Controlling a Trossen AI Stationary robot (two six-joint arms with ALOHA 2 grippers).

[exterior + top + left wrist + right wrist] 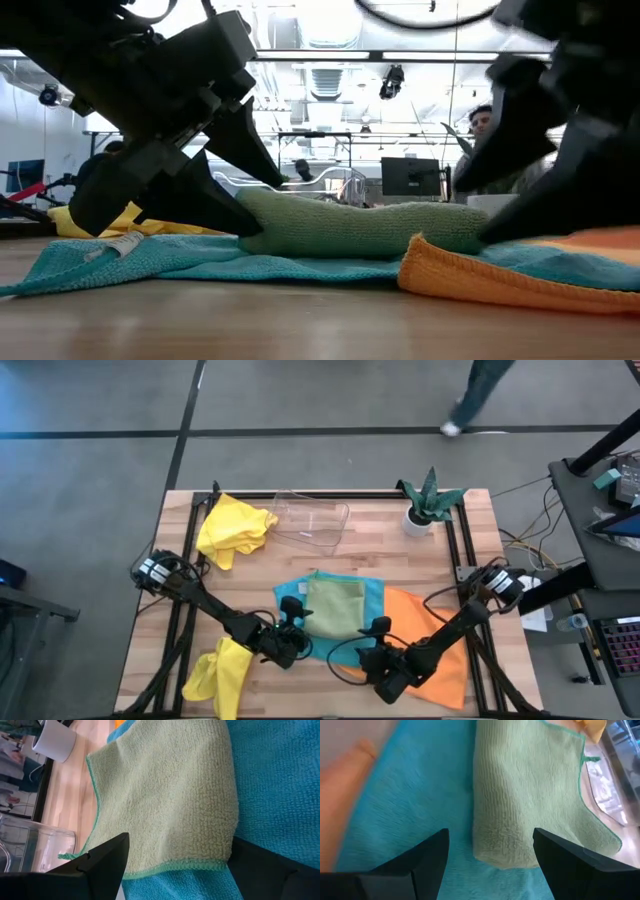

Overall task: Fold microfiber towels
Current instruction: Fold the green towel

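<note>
The sage green towel (335, 608), folded, lies on the spread turquoise towel (376, 598) at the table's middle. The orange towel (436, 640) lies flat to its right, partly under my right arm. One yellow towel (235, 528) lies crumpled at the far left, and another (222, 672) at the near left. My left gripper (297, 618) is open at the green towel's left near corner (200, 865). My right gripper (380, 632) is open at its rounded right near end (505, 850). In both wrist views the fingers stand on either side of the cloth.
A clear plastic tray (312, 520) stands at the far middle. A small plant in a white pot (422, 510) stands at the far right. Bare wood shows along the near edge between the arms. A person walks past beyond the table (480, 390).
</note>
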